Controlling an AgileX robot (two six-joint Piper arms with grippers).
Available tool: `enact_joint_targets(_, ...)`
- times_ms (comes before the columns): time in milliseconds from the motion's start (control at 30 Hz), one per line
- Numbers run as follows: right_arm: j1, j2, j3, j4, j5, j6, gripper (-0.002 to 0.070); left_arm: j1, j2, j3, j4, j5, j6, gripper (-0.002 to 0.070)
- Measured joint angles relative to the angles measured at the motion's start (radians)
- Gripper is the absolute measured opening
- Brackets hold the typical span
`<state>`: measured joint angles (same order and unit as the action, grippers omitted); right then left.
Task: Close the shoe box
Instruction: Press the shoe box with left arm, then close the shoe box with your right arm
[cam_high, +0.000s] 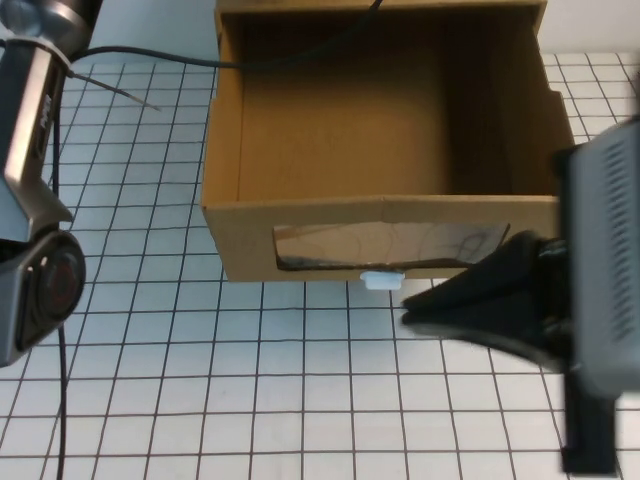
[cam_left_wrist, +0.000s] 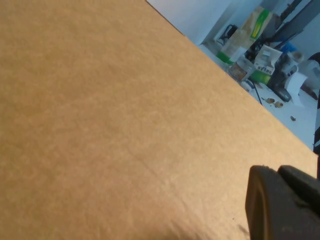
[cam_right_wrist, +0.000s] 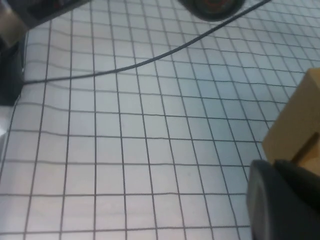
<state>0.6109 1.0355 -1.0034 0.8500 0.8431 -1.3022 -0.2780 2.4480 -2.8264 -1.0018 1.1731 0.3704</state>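
The left arm stands at the left edge of the high view, beside the shoe box (cam_high: 380, 150). The left gripper (cam_left_wrist: 282, 205) shows only in its wrist view, close against a flat brown cardboard face; whether its jaws are released or clenched I cannot tell. The shoe box sits at the middle of the white gridded surface (cam_high: 200, 400), its drawer pulled out and open on top. Its front carries a clear window (cam_high: 390, 243) and, at the lower edge, a small white pull tab (cam_high: 381, 281). The right gripper (cam_high: 420, 310) hangs just beside that tab, on its right, jaws apparently clenched to a point, grasping nothing.
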Motion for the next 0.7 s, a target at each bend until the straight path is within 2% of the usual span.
enact_joint_targets(133, 0.117, 0.075, 0.005, -0.091, -0.106, -0.139, -0.0013, 0.000, 0.040, -0.084, 0.012, 0.016, -0.077, -0.0002)
enact_joint_targets(333, 0.278, 0.157, 0.109, -0.200, -0.446, -0.442, -0.0013, 0.000, 0.042, -0.092, 0.023, 0.022, -0.099, -0.0002)
enact_joint_targets(533, 0.298, 0.262, 0.160, -0.208, -0.710, -0.534, -0.0013, 0.000, 0.042, -0.096, 0.026, 0.029, -0.105, -0.0002)
enact_joint_targets(700, 0.293, 0.375, 0.135, -0.208, -0.805, -0.544, -0.0013, 0.000, 0.042, -0.096, 0.026, 0.030, -0.110, -0.0002)
